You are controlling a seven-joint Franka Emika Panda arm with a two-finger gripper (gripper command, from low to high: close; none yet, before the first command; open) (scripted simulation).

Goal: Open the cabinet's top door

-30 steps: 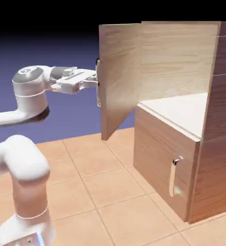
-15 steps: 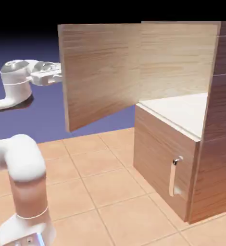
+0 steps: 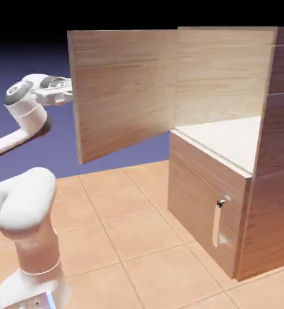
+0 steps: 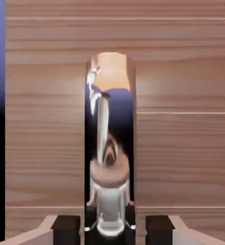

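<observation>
Grey-tipped end effector [image 4: 112,228] sits around the long mirror-bright silver bar handle [image 4: 109,143]: in the hand view the bar runs up the middle of the frame, w/ one dark finger pad [image 4: 65,228] either side of its base at the bottom edge, a visible gap betw. pads and bar. In the exterior view the fingers are hidden behind the door's free edge; only the white wrist and forearm of the white Franka arm [image 3: 29,111] show, reaching in from that view's left.

Handle belongs to the top door [image 3: 125,90], the big squarish wood-grain panel. It's swung well out from the tall brown wood-grain cabinet [image 3: 241,151], hinged at its right edge, free edge toward the arm, inner face toward the camera. Pale interior shelf [image 3: 226,139] is fully exposed. Below it, the shorter lower panel w/ small silver handle [image 3: 219,218] is shut and untouched. Cabinet stands on an orange tiled floor [image 3: 120,229].

Judgement: task looks essentially done, door wide open.

Risks from here:
- pulling on past the hinge's limit: door binds, pads skid along the slick bar, or the cabinet gets dragged
- grip is low on the bar, so the hand could slip off its end
- arm looks folded back tight, so little room left to keep going

Brands/labels/writing: none readable on cabinet, handles or arm.
</observation>
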